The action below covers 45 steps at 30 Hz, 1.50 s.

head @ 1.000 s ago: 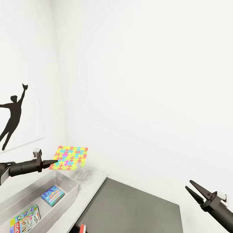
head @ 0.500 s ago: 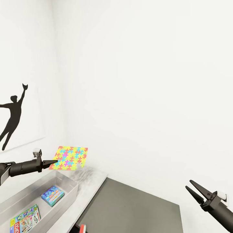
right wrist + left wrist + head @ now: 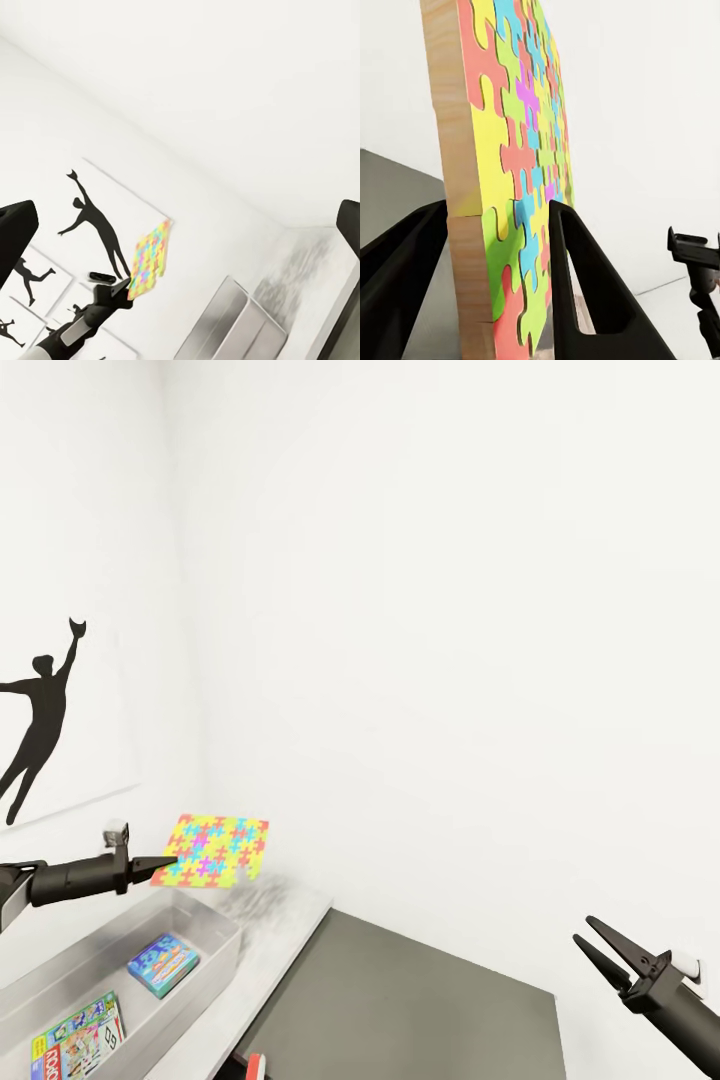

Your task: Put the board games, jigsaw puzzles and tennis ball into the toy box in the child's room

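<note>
**A:** Start with the head view. Which step is in hand?

**B:** The left pincer [image 3: 170, 859] grips one jigsaw puzzle [image 3: 212, 848] by its near-left corner, holding it in the air above the far end of the toy box [image 3: 222, 950]. The box sits on the pale tabletop [image 3: 270, 950] at the left. Inside it lie the green Monopoly box [image 3: 78, 1040], nearest, and a smaller blue printed box [image 3: 161, 964] further in. So this looks like the drop-off of a puzzle.

**A:** And the right arm?

**B:** The right pincer [image 3: 597, 948] hangs apart over the dark side cabinet [image 3: 420, 1000], jaws spread and empty.

**A:** The left wrist view?

**B:** The puzzle [image 3: 514, 161] stands edge-on between the two black fingers [image 3: 585, 285], which press its faces. Its pale wooden edge shows.

**A:** The right wrist view?

**B:** From afar, the puzzle [image 3: 150, 259] is on the left pincer [image 3: 124, 287] in front of the silhouette pictures [image 3: 94, 221], with the toy box [image 3: 240, 319] below it.

**A:** What does the next move call for?

**B:** I judge the puzzle sits near the box's far rim, so bring it back over the open floor of the box, lower it, then release.
</note>
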Motion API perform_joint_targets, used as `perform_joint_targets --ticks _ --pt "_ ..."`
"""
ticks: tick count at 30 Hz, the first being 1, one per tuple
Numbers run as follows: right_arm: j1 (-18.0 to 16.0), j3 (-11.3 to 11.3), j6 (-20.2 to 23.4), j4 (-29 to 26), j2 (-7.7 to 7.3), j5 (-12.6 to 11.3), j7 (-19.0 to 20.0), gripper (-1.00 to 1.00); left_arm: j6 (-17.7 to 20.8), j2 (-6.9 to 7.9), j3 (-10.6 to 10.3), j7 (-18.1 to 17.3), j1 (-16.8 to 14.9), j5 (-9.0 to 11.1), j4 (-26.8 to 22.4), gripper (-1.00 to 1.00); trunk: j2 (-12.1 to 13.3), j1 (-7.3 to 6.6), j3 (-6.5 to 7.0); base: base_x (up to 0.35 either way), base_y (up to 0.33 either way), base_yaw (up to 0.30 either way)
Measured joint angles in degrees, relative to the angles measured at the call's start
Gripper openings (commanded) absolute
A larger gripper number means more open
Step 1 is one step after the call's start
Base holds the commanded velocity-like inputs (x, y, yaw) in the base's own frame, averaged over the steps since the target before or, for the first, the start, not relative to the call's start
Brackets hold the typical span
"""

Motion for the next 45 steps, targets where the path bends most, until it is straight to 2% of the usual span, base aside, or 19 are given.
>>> perform_joint_targets --ticks 8,12,14,17,20,27,31,34,35,37,39,43,45 --pt "0.0 0.0 0.1 0.1 -0.03 0.0 0.1 1.0 0.3 0.23 0.5 5.7 0.0 0.2 0.3 -1.0 0.0 0.0 0.0 0.0 0.0 0.166" --pt "0.0 0.0 0.1 0.1 -0.02 0.0 0.1 1.0 0.6 0.52 3.3 10.3 0.0 0.5 0.5 -1.0 0.0 0.0 0.0 0.0 0.0 0.18" --pt "0.0 -0.1 0.1 0.1 -0.04 0.0 0.2 1.0 0.6 0.67 5.5 13.1 0.0 0.6 0.6 -1.0 0.0 0.0 0.0 0.0 0.0 0.084" --pt "0.0 -0.1 0.2 0.2 -0.07 0.0 0.2 1.0 0.7 0.81 10.0 16.6 0.2 0.3 0.7 -1.0 0.0 0.0 0.0 0.0 0.0 0.037" --pt "0.0 -0.1 0.2 0.3 -0.08 0.0 0.1 1.0 0.6 0.86 12.4 18.5 0.3 0.0 0.7 -1.0 0.0 0.0 0.0 0.0 0.0 0.012" --pt "0.0 -0.1 0.1 0.4 -0.09 0.0 0.1 1.0 0.7 0.54 13.9 21.6 1.1 -0.2 0.7 -1.0 0.0 0.0 0.0 0.0 0.0 0.003" --pt "0.0 -0.1 0.1 0.6 -0.09 0.0 0.1 1.0 0.7 -0.4 15.9 27.5 1.4 -0.2 1.2 -1.0 0.0 0.0 0.0 0.0 0.0 0.0" --pt "0.0 -0.1 0.1 0.6 -0.09 0.0 0.2 1.0 0.7 -0.61 17.7 30.7 1.5 0.2 1.8 -1.0 0.0 0.0 0.0 0.0 0.0 0.0" --pt "-0.1 -0.1 0.1 0.7 -0.09 0.0 0.2 1.0 0.7 -0.74 19.2 32.7 1.5 0.3 2.0 -1.0 0.0 0.0 0.0 0.0 0.0 0.0" --pt "-0.1 -0.1 0.1 0.7 -0.09 0.1 0.2 1.0 0.7 -0.84 20.5 34.5 1.5 0.4 2.2 -1.0 0.0 0.0 0.0 0.0 0.0 0.0" --pt "-0.1 -0.1 0.1 0.7 -0.09 0.1 0.2 1.0 0.6 -1.25 22.2 37.7 1.6 0.4 2.9 -1.0 0.0 0.0 0.0 0.0 0.0 0.0" --pt "-0.1 -0.1 0.1 0.8 -0.09 0.1 0.2 1.0 0.5 -1.67 23.4 41.5 1.6 0.6 4.2 -1.0 0.0 0.0 0.0 0.0 0.0 0.0" --pt "0.0 -0.1 0.1 0.8 -0.07 0.1 0.2 1.0 0.6 -1.84 23.6 42.4 1.6 0.7 4.5 -1.0 0.0 0.0 0.0 0.0 0.0 0.0"
